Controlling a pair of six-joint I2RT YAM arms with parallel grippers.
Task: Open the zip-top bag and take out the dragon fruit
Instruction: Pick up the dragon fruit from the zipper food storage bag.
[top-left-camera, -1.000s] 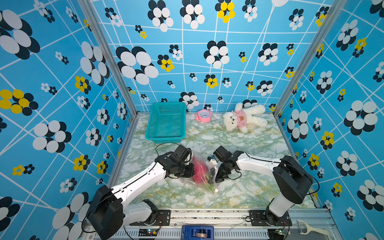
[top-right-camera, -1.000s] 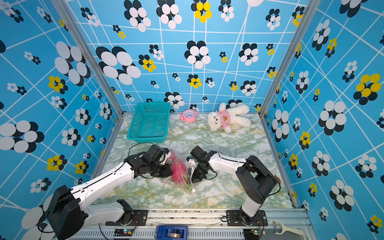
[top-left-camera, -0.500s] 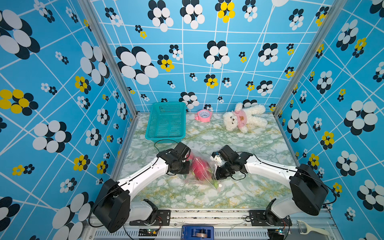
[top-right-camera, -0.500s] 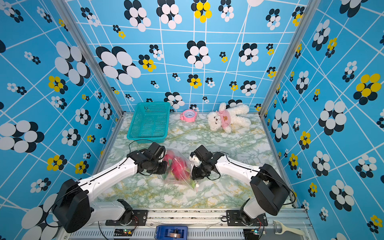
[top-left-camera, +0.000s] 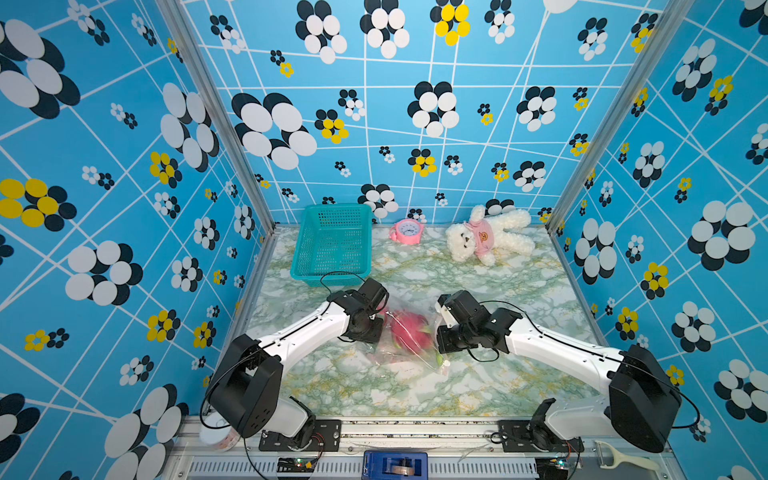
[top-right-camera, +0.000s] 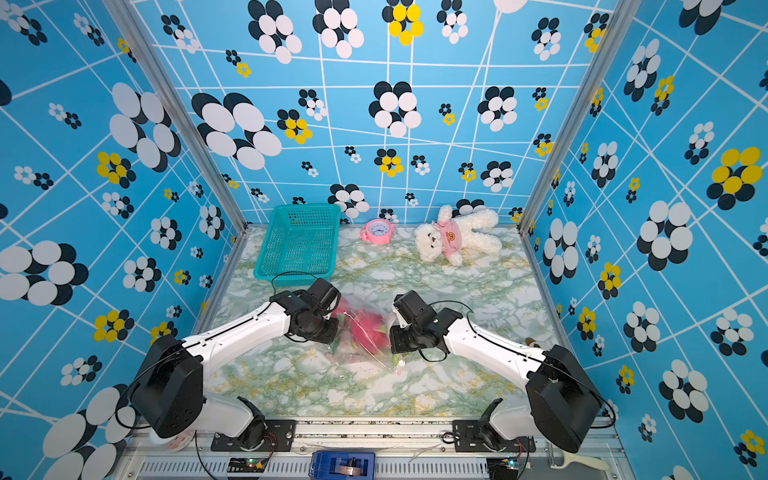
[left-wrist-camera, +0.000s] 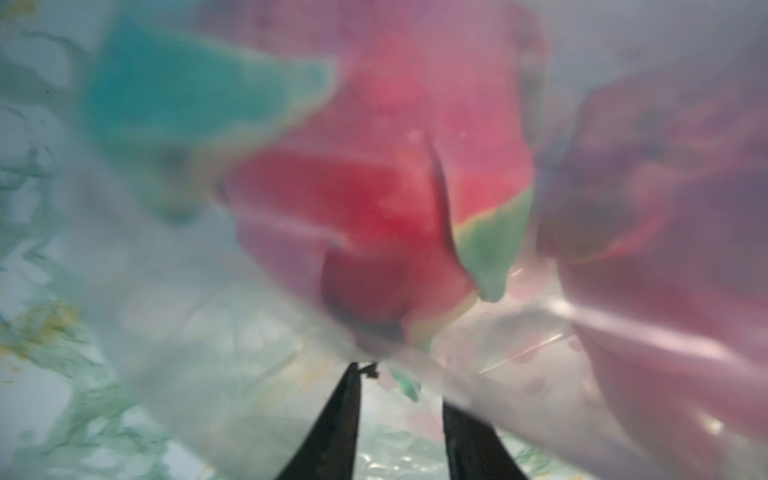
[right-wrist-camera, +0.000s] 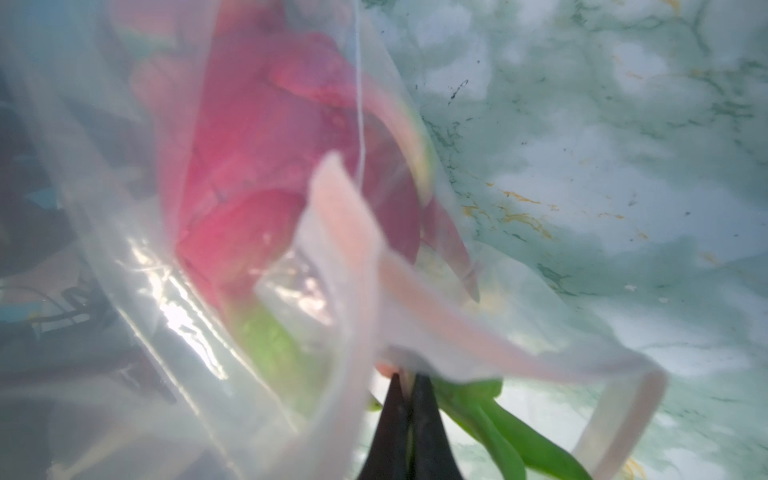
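counts: 1 zip-top bag (top-left-camera: 388, 356), 2 dragon fruits (top-left-camera: 409, 332) inside it, 2 grippers, 1 teal basket (top-left-camera: 332, 245), 1 pink clock (top-left-camera: 407, 230), 1 white teddy (top-left-camera: 486, 239) in a pink top. the bag lies on the marble table (top-left-camera: 415, 390) at front-middle, btwn the 2 arms. basket is near, behind the l arm. clock & teddy sit well apart from the bag, by the back wall.

both top views give the layout, but wrists & plastic hide the fingertips. wrist views fill that in. left gripper (left-wrist-camera: 399, 384): fingers spread w/ a gap btwn them, bag film right at the tips, can't tell if it touches. right gripper (right-wrist-camera: 409, 377): pressed together, pinching the bag's edge by the pale pink zip strip (right-wrist-camera: 353, 232), whose bent loop only the r wrist view shows. green leaf tips (right-wrist-camera: 498, 432) show beside the r fingers.

bag: clear, glossy, crumpled, w/ glare streaks. fruit: magenta w/ green-tipped scales, blurred thru the film.
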